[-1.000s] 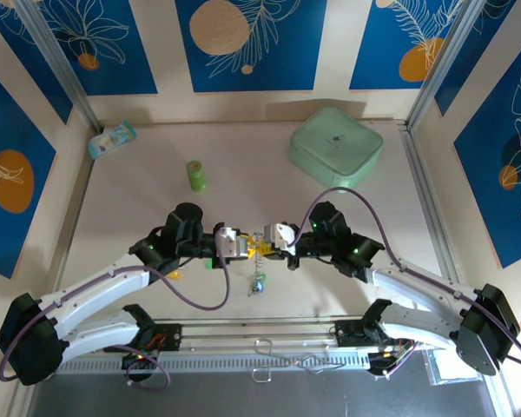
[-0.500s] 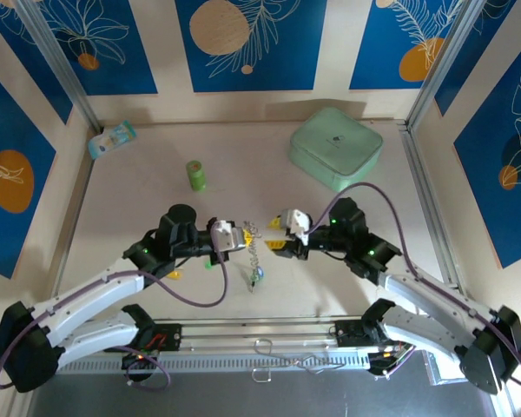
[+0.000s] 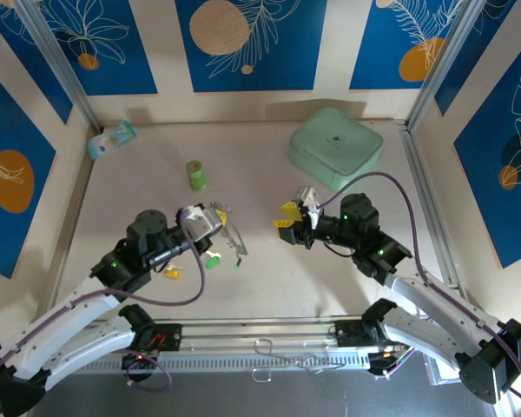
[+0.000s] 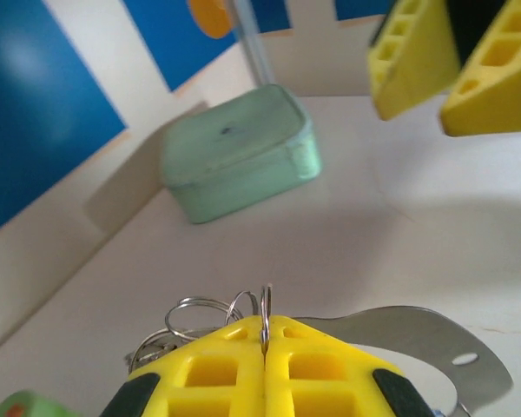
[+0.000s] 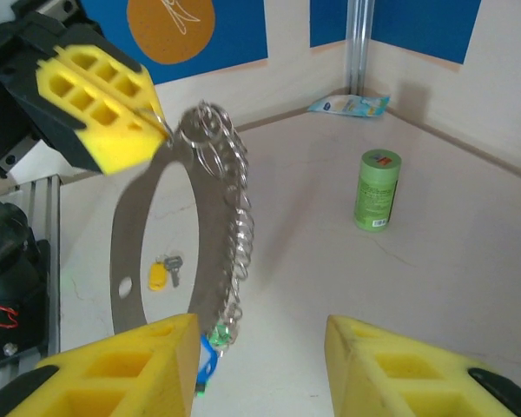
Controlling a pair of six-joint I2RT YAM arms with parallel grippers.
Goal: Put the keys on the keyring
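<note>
Pinching keyring (image 5: 205, 122) tight in left claw (image 3: 212, 217), raised above desk (image 3: 269, 174) left of centre, beaded chain (image 5: 240, 234) dangling. Holding right claw (image 3: 288, 222) spread, empty, right of centre. Yellow key (image 3: 172, 274) flat on desk toward front edge, left side.

A beige desk (image 3: 269, 182) lies boxed in by cream walls (image 3: 334, 43) bearing blue leaf-print panels (image 3: 286, 61). Aluminium posts (image 3: 56, 65) stand at its far left and right corners.

White arms (image 3: 78, 311), purple cables (image 3: 373, 177), yellow fingers (image 5: 391, 369)
</note>
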